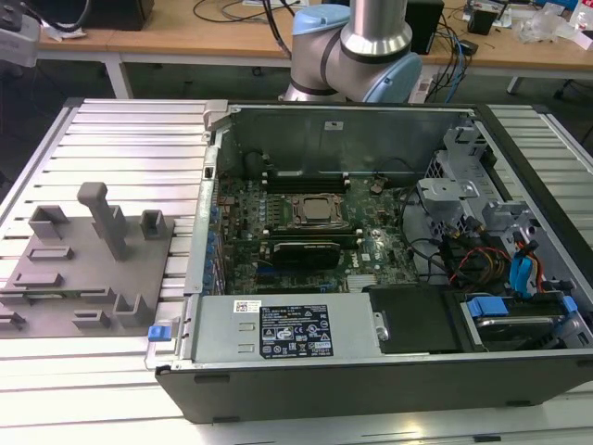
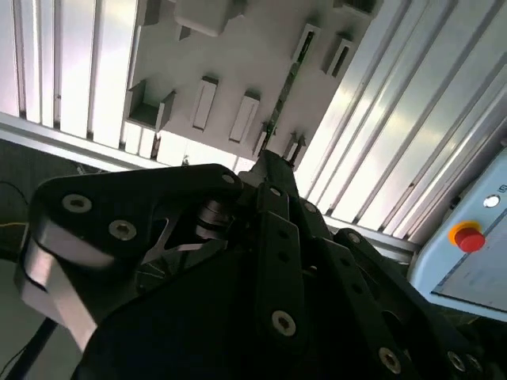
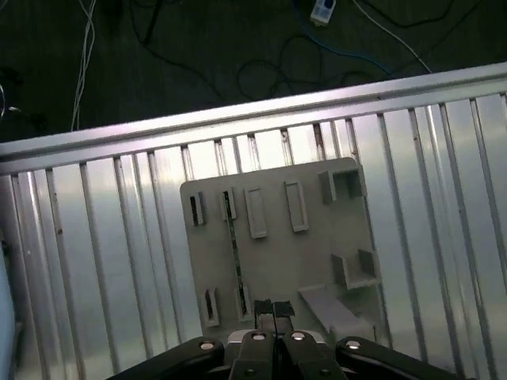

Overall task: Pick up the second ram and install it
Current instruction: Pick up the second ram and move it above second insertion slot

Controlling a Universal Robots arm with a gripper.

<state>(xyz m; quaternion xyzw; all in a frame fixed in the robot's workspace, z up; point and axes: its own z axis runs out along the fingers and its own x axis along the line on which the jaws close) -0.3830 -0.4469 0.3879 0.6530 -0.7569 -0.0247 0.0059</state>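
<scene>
Grey fixture plate (image 1: 144, 273) beside open computer case (image 1: 343, 134).

You've got harsh glare streaking the ribbed counter (image 2: 396, 103) in both wrist views; the jaws are backlit, nearly black.

fixture plate (image 1: 93, 269) lies on the slatted table (image 1: 139, 130), at the exterior view's left of the open computer case (image 1: 371, 380). motherboard (image 1: 306, 236) sits inside the case. in the first wrist view, the second ram (image 3: 234, 253) stands on edge in the plate's slots.
</scene>
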